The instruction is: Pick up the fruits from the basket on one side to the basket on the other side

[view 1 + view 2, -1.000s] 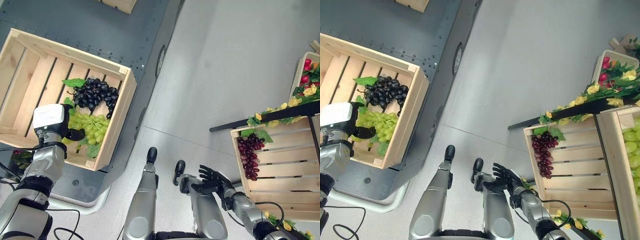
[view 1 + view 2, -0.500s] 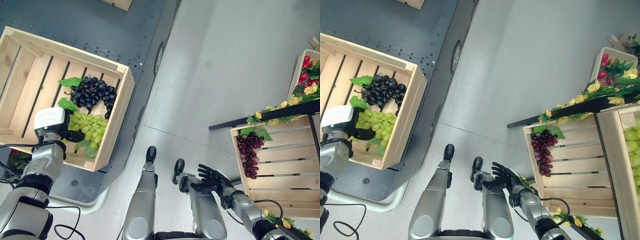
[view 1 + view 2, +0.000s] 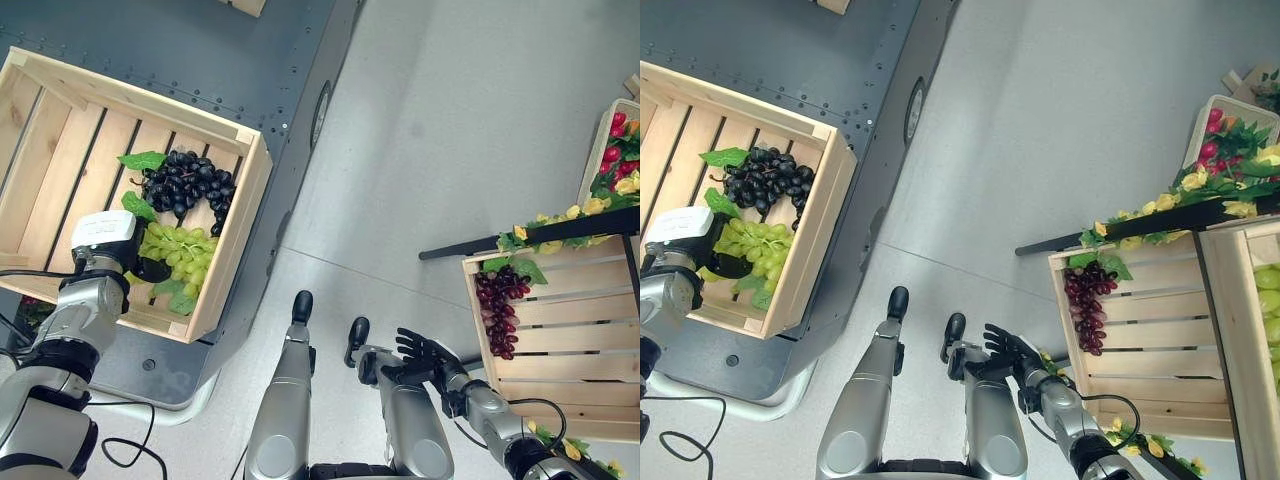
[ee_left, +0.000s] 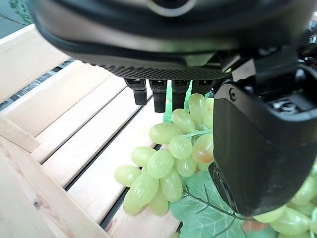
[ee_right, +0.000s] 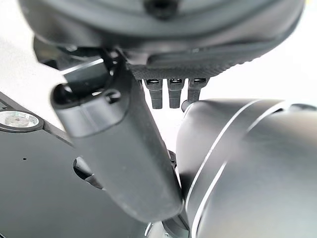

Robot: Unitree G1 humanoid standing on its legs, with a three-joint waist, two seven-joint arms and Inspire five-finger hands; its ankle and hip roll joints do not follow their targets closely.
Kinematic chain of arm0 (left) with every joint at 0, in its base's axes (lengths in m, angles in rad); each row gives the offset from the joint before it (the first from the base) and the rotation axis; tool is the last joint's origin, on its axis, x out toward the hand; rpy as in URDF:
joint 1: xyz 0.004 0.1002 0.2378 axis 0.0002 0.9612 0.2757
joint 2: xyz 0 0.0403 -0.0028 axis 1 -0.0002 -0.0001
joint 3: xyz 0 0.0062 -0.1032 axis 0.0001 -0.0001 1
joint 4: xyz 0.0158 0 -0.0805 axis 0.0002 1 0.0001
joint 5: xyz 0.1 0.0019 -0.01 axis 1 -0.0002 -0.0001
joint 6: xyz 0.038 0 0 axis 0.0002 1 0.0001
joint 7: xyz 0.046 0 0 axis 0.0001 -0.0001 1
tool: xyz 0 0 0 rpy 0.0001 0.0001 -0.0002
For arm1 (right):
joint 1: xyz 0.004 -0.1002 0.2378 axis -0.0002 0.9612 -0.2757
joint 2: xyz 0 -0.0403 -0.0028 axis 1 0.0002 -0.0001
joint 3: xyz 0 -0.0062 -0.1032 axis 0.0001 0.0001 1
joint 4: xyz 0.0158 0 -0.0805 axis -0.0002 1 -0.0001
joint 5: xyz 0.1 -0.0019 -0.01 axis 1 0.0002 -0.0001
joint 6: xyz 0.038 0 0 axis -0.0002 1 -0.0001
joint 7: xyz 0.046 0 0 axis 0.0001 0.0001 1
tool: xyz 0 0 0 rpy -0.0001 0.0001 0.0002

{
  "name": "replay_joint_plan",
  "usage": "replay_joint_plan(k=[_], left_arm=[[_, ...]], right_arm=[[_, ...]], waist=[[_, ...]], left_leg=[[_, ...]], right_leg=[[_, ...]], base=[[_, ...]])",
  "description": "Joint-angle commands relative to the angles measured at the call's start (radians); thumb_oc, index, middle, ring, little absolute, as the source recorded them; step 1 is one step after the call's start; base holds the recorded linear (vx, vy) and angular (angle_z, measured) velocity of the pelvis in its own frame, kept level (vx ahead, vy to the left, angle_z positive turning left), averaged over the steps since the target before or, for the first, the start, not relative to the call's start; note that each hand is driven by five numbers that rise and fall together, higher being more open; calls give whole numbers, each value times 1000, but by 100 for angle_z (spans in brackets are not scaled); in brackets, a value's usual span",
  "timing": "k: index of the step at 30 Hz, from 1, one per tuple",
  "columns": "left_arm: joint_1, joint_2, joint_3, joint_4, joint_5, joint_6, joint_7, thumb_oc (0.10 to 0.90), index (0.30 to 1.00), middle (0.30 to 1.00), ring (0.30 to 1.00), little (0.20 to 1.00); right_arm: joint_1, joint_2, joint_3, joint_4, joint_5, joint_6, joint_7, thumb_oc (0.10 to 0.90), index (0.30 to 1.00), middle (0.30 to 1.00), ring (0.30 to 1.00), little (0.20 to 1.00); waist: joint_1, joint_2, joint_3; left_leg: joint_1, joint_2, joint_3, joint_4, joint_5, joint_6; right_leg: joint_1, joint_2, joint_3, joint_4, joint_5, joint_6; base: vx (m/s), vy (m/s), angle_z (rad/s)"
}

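Note:
A wooden crate [image 3: 243, 215] on my left holds a bunch of black grapes [image 3: 186, 186] and a bunch of green grapes [image 3: 182, 251] with leaves. My left hand [image 3: 148, 268] reaches down into this crate at the near edge of the green grapes [image 4: 167, 159]. Its fingers [image 4: 159, 95] are straight and its thumb [image 4: 262, 139] lies beside the bunch, not closed on it. On my right a second crate [image 3: 565, 345] holds a bunch of dark red grapes [image 3: 497, 311]. My right hand [image 3: 422, 352] hangs low near that crate, open with fingers spread and holding nothing.
The left crate rests on a dark metal platform [image 3: 200, 50]. A black bar with yellow flowers and leaves [image 3: 545, 227] crosses above the right crate. A tray of red and yellow fruit [image 3: 617, 150] stands far right. Another crate with green grapes [image 3: 1266, 295] adjoins the right crate.
The whole picture has shifted slightly. My left hand stays at the green grapes with almost no movement relative to them. The right hand has not moved.

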Motion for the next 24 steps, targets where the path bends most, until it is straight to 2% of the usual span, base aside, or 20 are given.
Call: replay_joint_plan(k=[1,2,9,12,20,24], left_arm=[[23,25,25,-48,-37,-46,11,518,476,476,476,476],[22,24,23,-46,-42,-49,9,400,300,300,300,300],[35,11,31,-49,-25,-53,59,400,300,300,300,300],[38,8,46,-48,-19,-77,85,400,300,300,300,300],[62,21,83,-75,0,-112,181,400,300,300,300,300],[122,41,118,-110,7,-135,207,400,300,300,300,300]], right_arm=[[61,-51,12,-62,28,-21,19,800,900,900,900,900],[61,-52,12,-59,29,-22,20,800,900,900,900,900],[58,-47,11,-45,28,-27,18,800,900,900,900,900],[58,-43,11,-35,25,-33,28,800,900,900,900,900],[62,-34,1,-28,12,-43,29,800,900,900,900,900],[80,-37,-19,-40,20,-52,26,800,900,900,900,900]], waist=[[-11,26,-11],[-12,26,-11],[-6,24,-11],[-2,20,-11],[12,21,-14],[15,37,-64]], left_leg=[[0,-51,93,63,-100,33],[0,-51,93,65,-101,33],[13,-51,91,62,-102,31],[25,-54,87,60,-104,32],[147,-70,69,5,-118,47],[220,-78,52,-40,-121,45]], right_leg=[[34,39,2,-73,54,13],[35,39,2,-73,53,13],[49,37,-3,-77,53,14],[60,35,-4,-82,56,16],[169,23,-3,-137,61,27],[241,14,-1,-192,66,33]], base=[[0,0,0],[0,0,0],[0,0,0],[0,0,0],[0,1,0],[62,3,1]])
